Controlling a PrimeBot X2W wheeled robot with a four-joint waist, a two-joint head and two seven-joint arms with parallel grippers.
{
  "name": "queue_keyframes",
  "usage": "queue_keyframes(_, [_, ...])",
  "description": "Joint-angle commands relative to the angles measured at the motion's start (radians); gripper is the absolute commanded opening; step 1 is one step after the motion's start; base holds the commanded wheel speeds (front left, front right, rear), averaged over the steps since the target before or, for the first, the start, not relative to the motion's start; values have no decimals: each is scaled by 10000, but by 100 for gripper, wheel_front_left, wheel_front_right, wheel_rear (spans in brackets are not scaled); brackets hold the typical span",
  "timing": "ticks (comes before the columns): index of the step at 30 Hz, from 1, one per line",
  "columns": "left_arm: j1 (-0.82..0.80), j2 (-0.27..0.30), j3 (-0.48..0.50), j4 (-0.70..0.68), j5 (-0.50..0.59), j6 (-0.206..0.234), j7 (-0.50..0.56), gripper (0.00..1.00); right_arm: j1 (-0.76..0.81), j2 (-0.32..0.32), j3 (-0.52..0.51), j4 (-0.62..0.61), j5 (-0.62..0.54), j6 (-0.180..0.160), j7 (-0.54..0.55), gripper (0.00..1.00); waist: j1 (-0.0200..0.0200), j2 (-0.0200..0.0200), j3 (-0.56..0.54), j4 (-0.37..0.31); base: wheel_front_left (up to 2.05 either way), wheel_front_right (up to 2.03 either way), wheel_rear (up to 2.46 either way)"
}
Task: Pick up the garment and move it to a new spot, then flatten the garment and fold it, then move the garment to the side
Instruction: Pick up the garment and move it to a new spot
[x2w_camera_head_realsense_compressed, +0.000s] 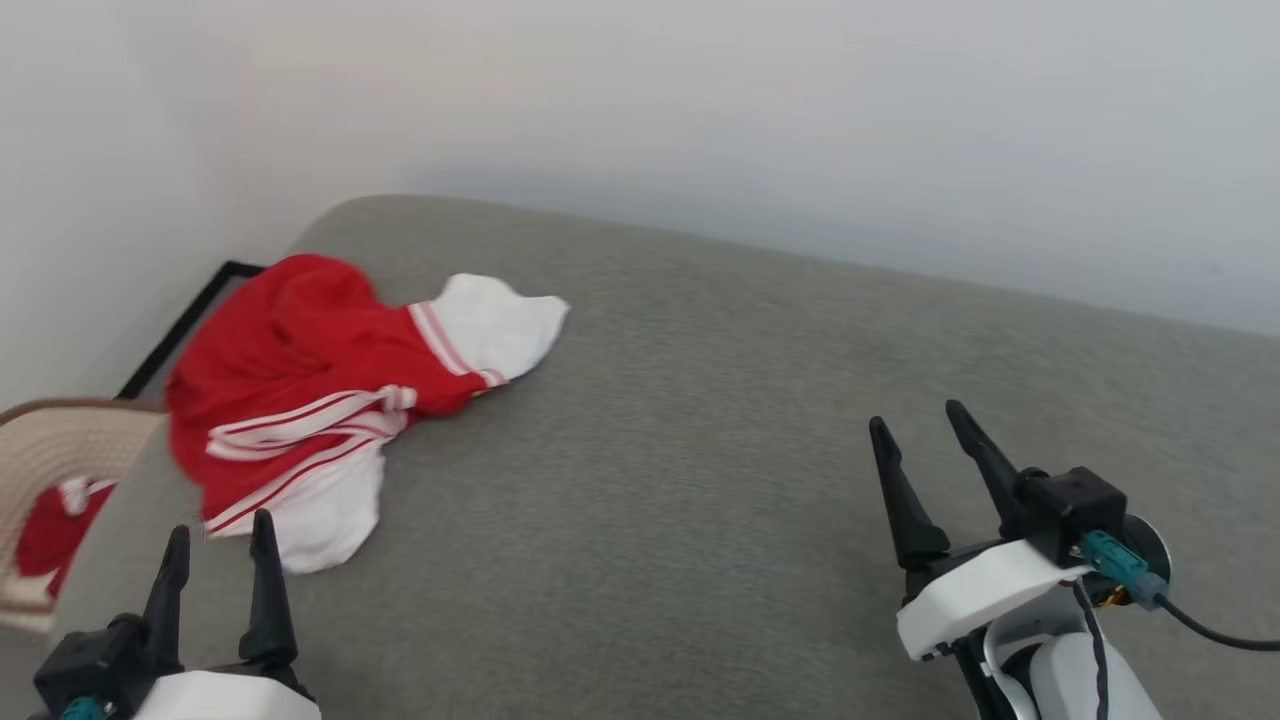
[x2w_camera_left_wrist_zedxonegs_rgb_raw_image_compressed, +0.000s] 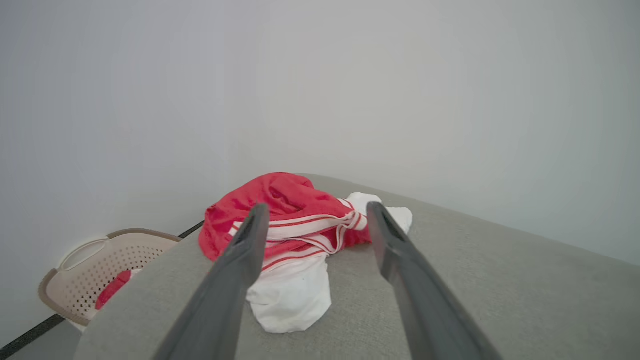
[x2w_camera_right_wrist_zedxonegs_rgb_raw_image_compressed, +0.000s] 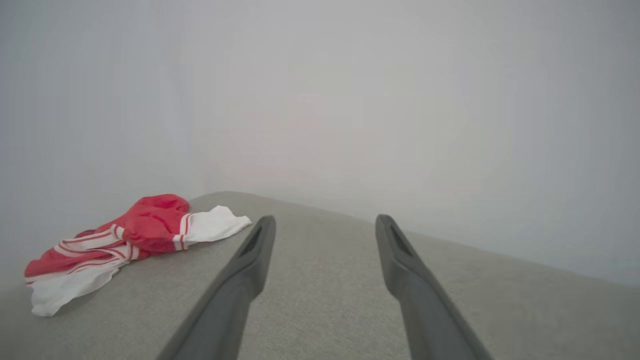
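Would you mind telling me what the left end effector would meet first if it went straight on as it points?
Probably the red-and-white jersey: it lies framed between the open fingers of the left end effector, its white sleeve nearest, though depth is hard to judge.

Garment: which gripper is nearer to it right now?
Left. The left gripper, fingers open, sits just short of the garment, by its near white sleeve, not gripping it. The right gripper, also open, is well off to its right over the grey cushion.
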Motion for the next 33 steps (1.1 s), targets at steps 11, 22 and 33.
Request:
queue_keyframes(11, [189,-14,35,-142,-251,199,340,100,-97,-1,400,117,190,25,4,100,0,0,-188,1625,0,0,0])
queue_keyframes(22, [-1111,-48,-188,48,-826,-14,840,100,-125,-30,-185,-278,62,25,141,100,0,0,408,2187,0,0,0])
queue_keyframes(33, [-4127,752,-368,2144,-1356,-466,975,100,-645,-296,-332,-878,-160,25,454,100,0,0,1654,1430,0,0,0])
